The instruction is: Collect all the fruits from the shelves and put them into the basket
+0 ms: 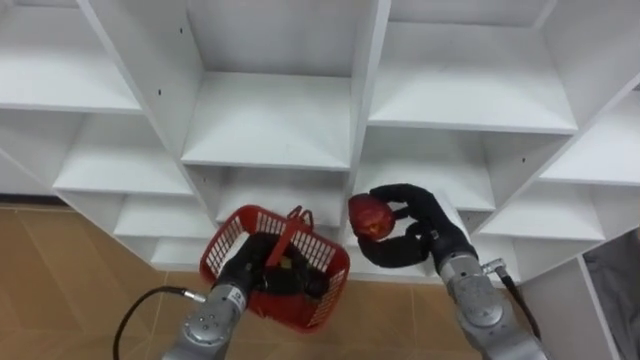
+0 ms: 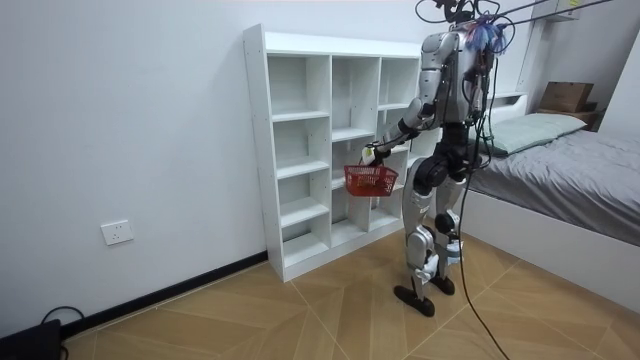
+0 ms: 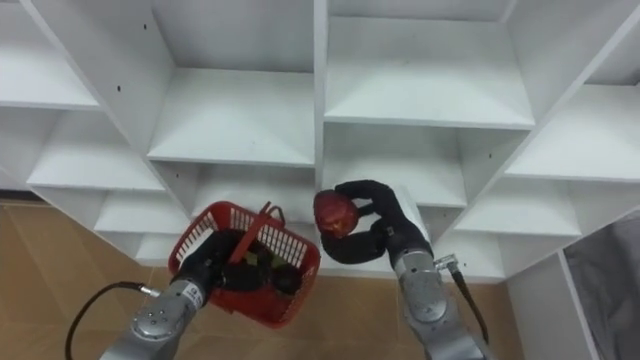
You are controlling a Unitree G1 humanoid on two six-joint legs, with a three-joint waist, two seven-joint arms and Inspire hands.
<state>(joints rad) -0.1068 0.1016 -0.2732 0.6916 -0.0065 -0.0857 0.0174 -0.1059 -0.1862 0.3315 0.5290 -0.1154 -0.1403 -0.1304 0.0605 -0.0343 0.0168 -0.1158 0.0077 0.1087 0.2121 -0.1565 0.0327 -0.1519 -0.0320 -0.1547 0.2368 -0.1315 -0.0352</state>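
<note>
The right hand (image 1: 425, 238) has fingers and thumb curled round a fruit (image 1: 370, 216). It holds the fruit clear of the closet (image 1: 268, 125) shelves and just beside the basket (image 1: 332, 283), probably so it can be dropped in. The left hand (image 1: 252, 270) is closed on the basket's handle, carrying it with its open top upward close to the fruit. The fruit is round and dark red with a paler patch, and looks firm.

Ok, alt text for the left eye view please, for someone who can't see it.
The right robot hand holds a red fruit next to a red basket carried by the left robot hand, in front of white shelves.
</note>
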